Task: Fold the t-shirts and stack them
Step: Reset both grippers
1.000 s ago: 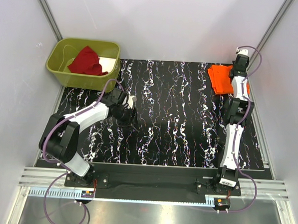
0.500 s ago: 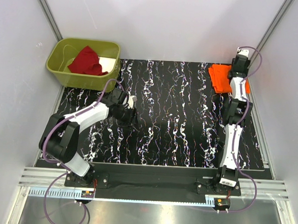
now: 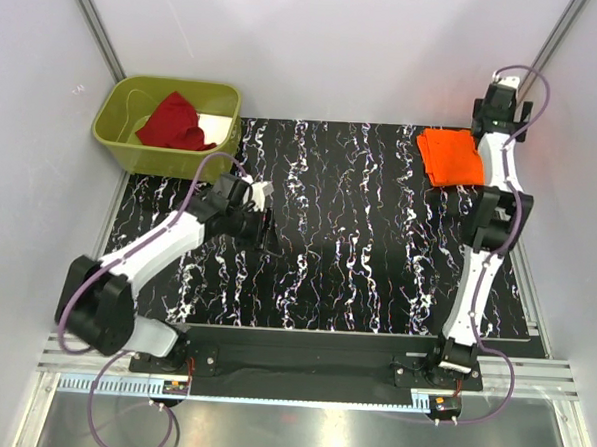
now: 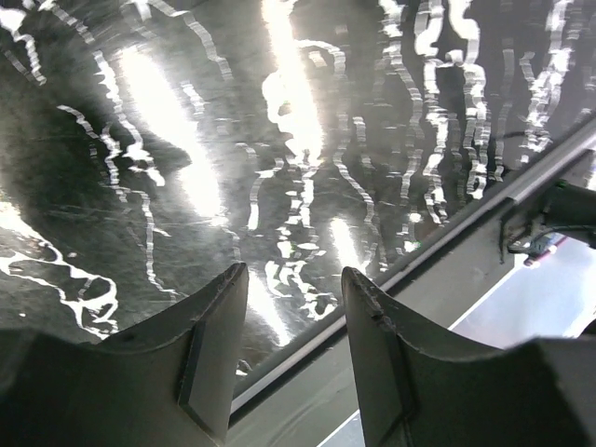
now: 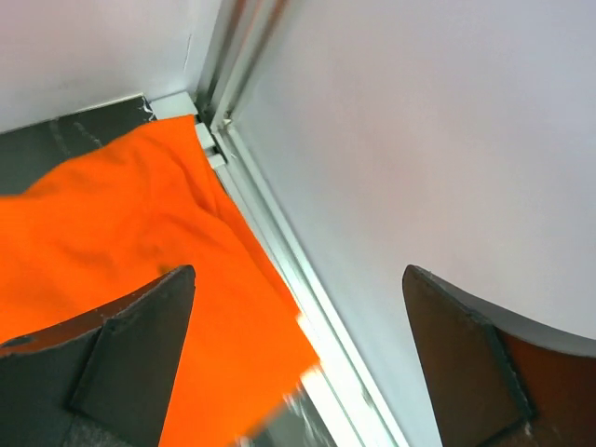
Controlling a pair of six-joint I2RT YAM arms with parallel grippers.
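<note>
Upper left of the top view: olive-green bin (image 3: 117, 142), smooth hard plastic with rounded corners, at the far left corner of the table (image 3: 357, 247). Inside it, the dark red t-shirt (image 3: 174, 123): soft cloth, crumpled in a heap, not folded, not yet out on the table. Centre left: left end effector (image 4: 291, 279) low over the glossy black tabletop with white marbled streaks, jaws partway apart, nothing between them, gripping nothing. Upper right: orange t-shirt (image 3: 452, 156) flat on the table's far right corner as a tidy squarish packet, bright matte cloth with a few soft creases, right edge up against the metal rail (image 5: 279, 251) in the right wrist view. Just above and right of it: right end effector (image 5: 295, 279), dark angular jaws spread wide, empty, clear of the cloth. Judged about halfway: orange one looks folded and placed. Left to do, by the look of it: pull the red one from the bin, spread, fold, set on top of the orange. Two shirts well apart, opposite ends of the frame.
</note>
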